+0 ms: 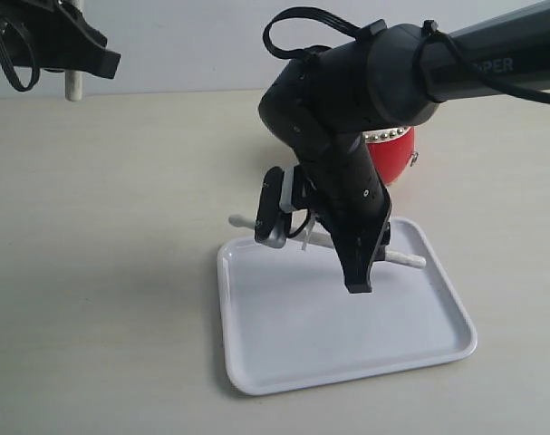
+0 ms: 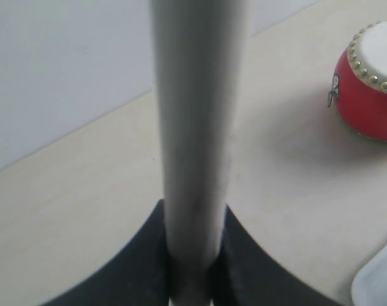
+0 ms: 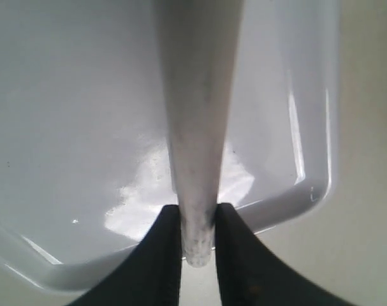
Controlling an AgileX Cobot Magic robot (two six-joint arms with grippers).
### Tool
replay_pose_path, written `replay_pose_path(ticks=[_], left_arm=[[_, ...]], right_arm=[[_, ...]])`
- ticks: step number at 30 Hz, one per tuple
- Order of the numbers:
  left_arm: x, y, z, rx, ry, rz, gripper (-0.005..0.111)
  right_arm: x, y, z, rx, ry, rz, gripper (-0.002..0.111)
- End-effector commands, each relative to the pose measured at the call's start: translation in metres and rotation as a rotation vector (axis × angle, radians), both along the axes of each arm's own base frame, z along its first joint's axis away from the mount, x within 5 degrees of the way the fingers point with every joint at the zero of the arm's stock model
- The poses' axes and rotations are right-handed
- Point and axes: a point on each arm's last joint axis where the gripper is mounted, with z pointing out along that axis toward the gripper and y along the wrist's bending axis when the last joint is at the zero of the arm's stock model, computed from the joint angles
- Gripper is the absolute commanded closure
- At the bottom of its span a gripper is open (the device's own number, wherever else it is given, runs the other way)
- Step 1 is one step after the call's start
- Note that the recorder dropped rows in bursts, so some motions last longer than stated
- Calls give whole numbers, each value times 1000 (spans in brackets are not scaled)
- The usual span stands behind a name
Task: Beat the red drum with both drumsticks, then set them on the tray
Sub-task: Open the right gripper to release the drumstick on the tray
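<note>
My right gripper point(image 1: 360, 268) reaches across the middle and hangs over the white tray point(image 1: 293, 331), shut on one pale drumstick point(image 1: 403, 258). That stick lies crosswise just above the tray's far part. In the right wrist view the drumstick point(image 3: 196, 121) runs from the shut gripper point(image 3: 198, 233) out over the tray point(image 3: 72, 127). My left gripper point(image 1: 91, 58) is raised at the far left, shut on the other drumstick point(image 1: 73, 87). The left wrist view shows this drumstick point(image 2: 194, 121) in the gripper point(image 2: 193, 255), and the red drum point(image 2: 372, 83) beyond. The right arm half hides the drum point(image 1: 394, 152).
The tray sits near the table's front, with the drum just behind its far right corner. A corner of the tray point(image 2: 379, 280) shows in the left wrist view. Pale tabletop point(image 1: 102, 245) spreads to the left, with a light wall behind.
</note>
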Motion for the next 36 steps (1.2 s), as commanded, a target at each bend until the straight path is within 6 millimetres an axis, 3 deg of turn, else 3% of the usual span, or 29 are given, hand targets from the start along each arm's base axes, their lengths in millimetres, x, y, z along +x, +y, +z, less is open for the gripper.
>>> replay_pose_path(ticks=[1, 15, 25, 36], left_arm=[[-1, 1, -1, 22, 9, -11, 107], [-1, 1, -4, 48, 18, -27, 107], [-1, 1, -5, 49, 20, -27, 107], [-1, 1, -5, 50, 22, -28, 107]], right_arm=[[-3, 2, -2, 30, 26, 4, 108], [1, 3, -2, 25, -1, 45, 108], [18, -1, -28, -105, -106, 132, 108], [20, -4, -30, -137, -140, 90, 108]])
